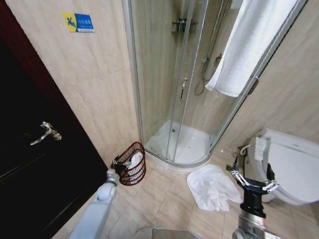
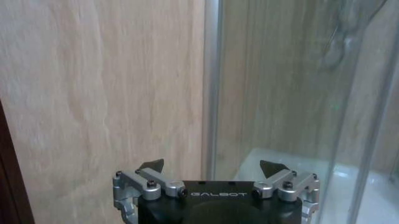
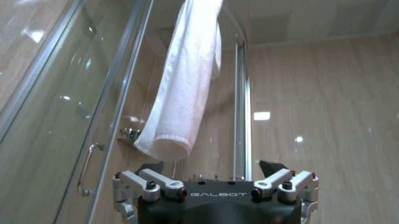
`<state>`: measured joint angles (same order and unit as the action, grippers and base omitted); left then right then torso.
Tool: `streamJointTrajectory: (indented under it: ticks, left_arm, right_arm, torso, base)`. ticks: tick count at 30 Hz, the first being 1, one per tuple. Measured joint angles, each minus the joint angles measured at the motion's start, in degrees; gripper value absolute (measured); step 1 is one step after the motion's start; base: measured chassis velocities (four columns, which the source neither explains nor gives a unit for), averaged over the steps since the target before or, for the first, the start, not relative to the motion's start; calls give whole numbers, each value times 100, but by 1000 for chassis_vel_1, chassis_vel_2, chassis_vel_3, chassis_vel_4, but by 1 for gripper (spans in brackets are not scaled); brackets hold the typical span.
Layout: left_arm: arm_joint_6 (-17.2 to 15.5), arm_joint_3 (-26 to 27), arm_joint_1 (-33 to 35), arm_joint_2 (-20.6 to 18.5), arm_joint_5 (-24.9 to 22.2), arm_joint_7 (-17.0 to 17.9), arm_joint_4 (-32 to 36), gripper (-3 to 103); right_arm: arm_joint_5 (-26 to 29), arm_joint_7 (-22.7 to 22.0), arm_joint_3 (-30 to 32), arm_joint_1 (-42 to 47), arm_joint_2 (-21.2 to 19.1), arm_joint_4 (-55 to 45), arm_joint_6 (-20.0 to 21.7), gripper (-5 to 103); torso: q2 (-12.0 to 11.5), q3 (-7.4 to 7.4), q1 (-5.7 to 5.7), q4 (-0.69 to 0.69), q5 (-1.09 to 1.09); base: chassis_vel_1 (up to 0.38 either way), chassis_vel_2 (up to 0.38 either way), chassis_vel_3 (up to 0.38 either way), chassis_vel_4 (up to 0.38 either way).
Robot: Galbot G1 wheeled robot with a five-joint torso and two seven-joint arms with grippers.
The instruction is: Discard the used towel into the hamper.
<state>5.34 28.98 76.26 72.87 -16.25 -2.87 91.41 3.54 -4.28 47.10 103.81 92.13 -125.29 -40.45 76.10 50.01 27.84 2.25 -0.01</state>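
White cloth is seen in woven hamper; crumpled towel on floor. Left gripper & right gripper are held agape, nothing gripped.

We read "GALBOT" in pale letters on the black body of the left gripper, just behind its open fingers. The same brand stands on the right gripper. The blue-and-yellow wall sign beside the door carries text we cannot read.
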Motion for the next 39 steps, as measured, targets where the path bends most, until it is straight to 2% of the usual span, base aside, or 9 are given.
streamJointTrajectory:
  ticks: [2, 5, 6, 10, 14, 20, 22, 31, 39]
  left_arm:
    - [0, 39, 118, 9, -20, 2, 203, 100]
    - [-6, 226, 555, 144, -29, 1, 984, 100]
    - [-6, 226, 555, 144, -29, 1, 984, 100]
    - [-18, 500, 1250, 534, 4, -9, 2084, 100]
    - [-16, 625, 1746, 796, 3, -18, 2676, 100]
    - [-17, 670, 2077, 972, -65, 28, 3344, 100]
    - [-19, 670, 2216, 1069, -72, 41, 3764, 100]
    - [6, 569, 2376, 1207, 130, 2, 4302, 100]
    - [-16, 509, 2424, 1277, 455, -84, 4333, 100]
  right_arm:
    - [-4, -50, 8, -1, 0, -51, 35, 100]
    - [1, -308, 56, -14, 0, -155, 179, 100]
    - [1, -308, 56, -14, 0, -155, 179, 100]
    - [97, -515, 127, 1, -34, -310, 288, 100]
    - [144, -584, 106, -51, -66, -518, 442, 100]
    - [166, -625, 74, -113, -112, -793, 637, 100]
    - [173, -692, 51, -163, -155, -1049, 837, 100]
    - [252, -772, 76, -238, -353, -1581, 1314, 100]
    - [296, -767, 71, -265, -400, -1709, 1434, 100]
  torso:
    - [0, 0, 0, 0, 1]
    - [0, 0, 0, 0, 2]
    - [0, 0, 0, 0, 2]
    - [0, 0, 0, 1, 2]
    - [0, 0, 0, 3, 2]
    - [0, 0, 1, 1, 3]
    - [0, 0, 1, 0, 2]
    - [0, 1, 1, 1, 2]
    - [0, 1, 1, 1, 1]
  base:
    - [0, 0, 0, 0]
    - [0, 0, 0, 0]
    - [0, 0, 0, 0]
    - [0, 0, 0, 0]
    - [0, 0, 0, 0]
    - [0, 0, 0, 0]
    - [0, 0, 0, 0]
    - [0, 0, 0, 0]
    - [0, 0, 0, 0]
